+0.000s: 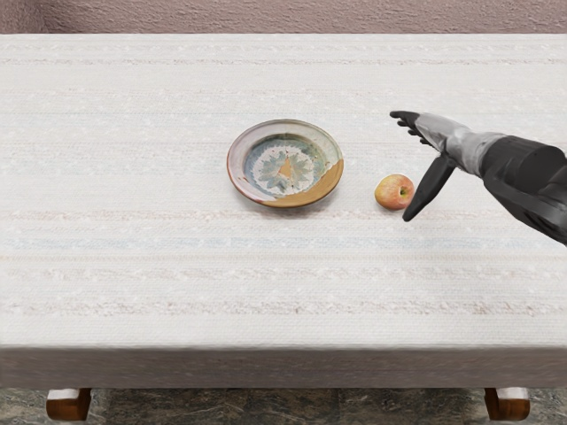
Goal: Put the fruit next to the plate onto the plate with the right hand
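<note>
While the right hand (423, 159) hangs open beside it, the apple (394, 191) looks light, smooth, roll-prone; grip its sides.

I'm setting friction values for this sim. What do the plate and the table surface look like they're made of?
Plate: looks like glazed ceramic. It has a slightly glossy finish, a painted star motif in mottled blue-green, and an ochre patch along the rim.
Table: seems covered in woven cloth. It is matte, with faint pale stripes and a nubby texture.
</note>
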Controlling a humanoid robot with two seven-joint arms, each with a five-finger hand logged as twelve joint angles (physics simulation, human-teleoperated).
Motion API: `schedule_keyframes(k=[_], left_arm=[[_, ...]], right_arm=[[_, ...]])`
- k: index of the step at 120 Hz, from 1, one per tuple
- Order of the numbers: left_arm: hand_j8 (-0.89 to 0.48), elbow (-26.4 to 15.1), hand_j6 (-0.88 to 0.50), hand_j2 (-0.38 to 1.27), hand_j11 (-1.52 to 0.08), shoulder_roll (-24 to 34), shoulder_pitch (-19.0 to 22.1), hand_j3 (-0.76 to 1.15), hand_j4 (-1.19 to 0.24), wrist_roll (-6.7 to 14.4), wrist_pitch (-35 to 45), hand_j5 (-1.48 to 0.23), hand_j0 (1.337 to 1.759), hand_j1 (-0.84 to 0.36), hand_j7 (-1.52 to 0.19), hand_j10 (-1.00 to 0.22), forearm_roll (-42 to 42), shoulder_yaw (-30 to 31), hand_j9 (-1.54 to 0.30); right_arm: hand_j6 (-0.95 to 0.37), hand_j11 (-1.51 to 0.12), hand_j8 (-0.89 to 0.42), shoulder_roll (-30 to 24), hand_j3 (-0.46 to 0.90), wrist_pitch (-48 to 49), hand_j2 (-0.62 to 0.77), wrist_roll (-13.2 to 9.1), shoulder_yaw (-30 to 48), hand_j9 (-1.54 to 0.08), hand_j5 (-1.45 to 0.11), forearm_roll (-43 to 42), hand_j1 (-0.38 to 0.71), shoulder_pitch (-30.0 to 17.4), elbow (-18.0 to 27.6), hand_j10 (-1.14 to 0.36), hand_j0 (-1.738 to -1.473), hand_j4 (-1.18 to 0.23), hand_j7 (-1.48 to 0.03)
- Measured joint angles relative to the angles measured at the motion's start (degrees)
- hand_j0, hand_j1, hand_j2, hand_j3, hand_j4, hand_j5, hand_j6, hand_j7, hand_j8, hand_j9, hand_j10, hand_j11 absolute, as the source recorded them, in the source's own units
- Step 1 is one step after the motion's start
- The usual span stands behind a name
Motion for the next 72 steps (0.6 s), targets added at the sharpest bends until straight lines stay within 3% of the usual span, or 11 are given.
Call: schedule_keyframes(k=[14,42,72], left_arm=[[-0.01,0.0,-0.01,0.00,-0.01,0.0,0.0,0.00,-0.01,0.0,0.0,-0.01,1.658,0.34,-0.01,-0.01,0.0,0.0,-0.01],[-0.01,0.0,-0.01,0.00,-0.01,0.0,0.0,0.00,-0.01,0.0,0.0,-0.01,1.658,0.34,-0.01,-0.01,0.0,0.0,-0.01],[-0.01,0.0,-0.01,0.00,-0.01,0.0,0.0,0.00,-0.01,0.0,0.0,-0.01,1.658,0.34,-0.01,-0.01,0.0,0.0,-0.01]], right_arm=[[-0.02,-0.02,-0.02,0.9,0.00,-1.0,0.00,0.0,-1.2,-0.02,-0.02,-3.8,-0.33,-2.1,-1.1,-0.02,-1.658,-0.02,-0.02],[-0.13,-0.16,-0.13,6.9,0.00,-10.8,-0.02,0.1,-1.7,-0.16,-0.16,-7.1,-0.20,-7.4,-3.3,-0.13,-1.658,-0.13,-0.16],[-0.27,-0.35,-0.27,10.8,0.00,-14.7,-0.05,0.1,-1.5,-0.35,-0.35,-8.7,-0.03,-8.7,-6.0,-0.24,-1.658,-0.27,-0.35]])
